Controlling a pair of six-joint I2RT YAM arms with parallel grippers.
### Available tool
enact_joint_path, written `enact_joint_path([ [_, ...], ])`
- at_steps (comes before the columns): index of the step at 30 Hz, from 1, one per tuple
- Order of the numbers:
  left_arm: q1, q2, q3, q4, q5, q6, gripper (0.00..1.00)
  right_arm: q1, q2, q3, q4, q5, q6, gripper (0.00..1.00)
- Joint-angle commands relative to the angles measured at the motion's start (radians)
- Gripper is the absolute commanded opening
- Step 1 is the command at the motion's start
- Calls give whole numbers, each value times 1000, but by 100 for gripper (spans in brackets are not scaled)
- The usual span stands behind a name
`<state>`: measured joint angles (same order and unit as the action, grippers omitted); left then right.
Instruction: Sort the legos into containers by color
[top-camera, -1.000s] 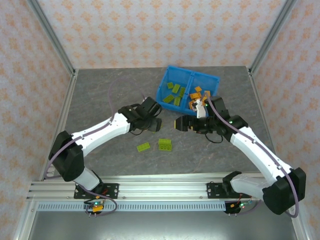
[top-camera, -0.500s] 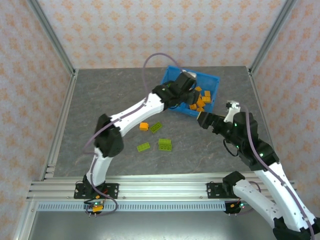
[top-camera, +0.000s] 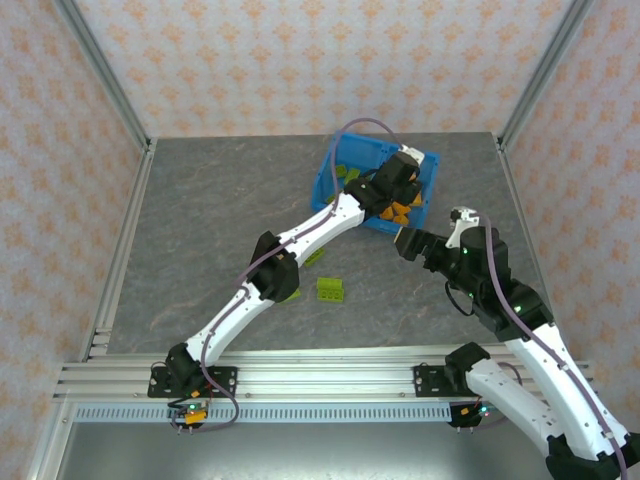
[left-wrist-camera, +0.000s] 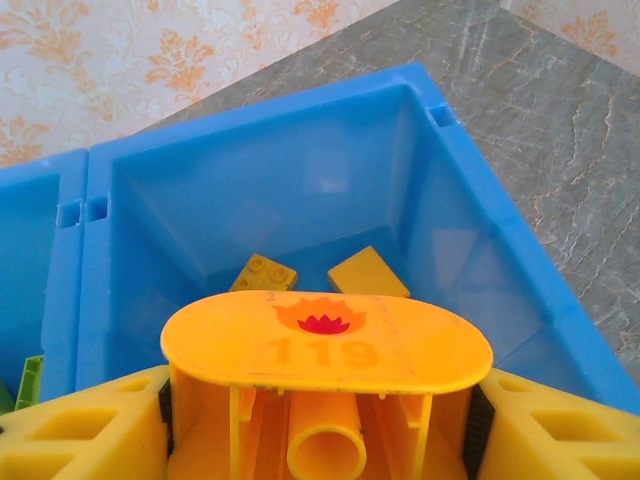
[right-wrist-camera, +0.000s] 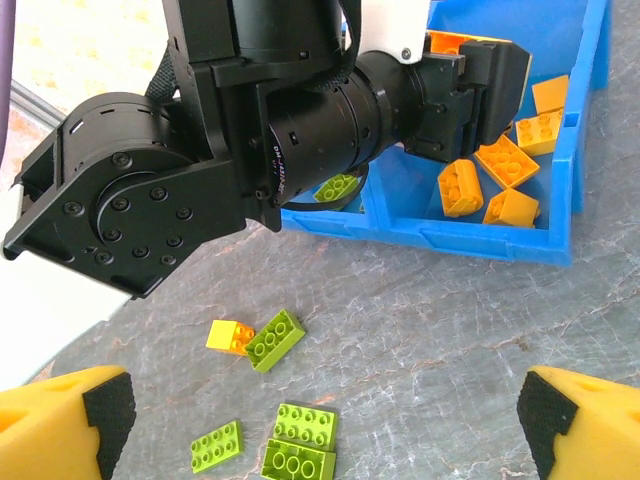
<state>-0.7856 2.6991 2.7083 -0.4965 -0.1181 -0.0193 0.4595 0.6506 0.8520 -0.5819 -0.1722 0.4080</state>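
My left claw (left-wrist-camera: 322, 425) is letting go of an orange piece (left-wrist-camera: 325, 345) marked 119, with a pad close to each side. It hangs over the right compartment of the bin (left-wrist-camera: 300, 170). Two orange bricks (left-wrist-camera: 262, 275) lie on that compartment's floor just beyond the piece. From my right wrist I see more orange ones heaped against the bin's near wall. Green bricks (top-camera: 347, 172) lie in the bin's left compartment. Most of them are hidden behind my left arm (top-camera: 320, 224), which stretches across the desk (top-camera: 220, 200) to the bin.

My right claw (top-camera: 408, 242) is spread wide with nothing between its fingers. It hovers near the bin's near wall on the right-compartment side, not touching it.

Loose bricks lie on the desk in front of the bin. A small orange brick (right-wrist-camera: 230, 335) touches a long green brick (right-wrist-camera: 276, 340). Nearer me than these, farther from the bin, a green pair (right-wrist-camera: 300, 440) lies edge to edge. A flat green brick (right-wrist-camera: 218, 445) sits just beside the pair. My left arm passes over this patch of desk and screens part of it from the top camera.
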Motion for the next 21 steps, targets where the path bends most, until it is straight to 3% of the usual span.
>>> enact_joint_path([
  [1,0,-40,45,61,-35,32,76,3,1,-10,15,2,9,99],
  [4,-1,-62,41,45,-27,15,88,3,8,-5,21,-5,11,99],
  [11,-9,-246,-102,-4,-25,-58,100,2,0,23,-16,1,17,99],
  [13,-10,-374,-270,37,-29,-79,100,2,0,31,-22,7,17,99],
  [17,-9,-736,-798,271,-9,-74,100,3,15,34,8,-2,0,99],
  [21,-11,-1062,-1138,262,8,-35,100,2,77,39,70,-58,-30,99],
])
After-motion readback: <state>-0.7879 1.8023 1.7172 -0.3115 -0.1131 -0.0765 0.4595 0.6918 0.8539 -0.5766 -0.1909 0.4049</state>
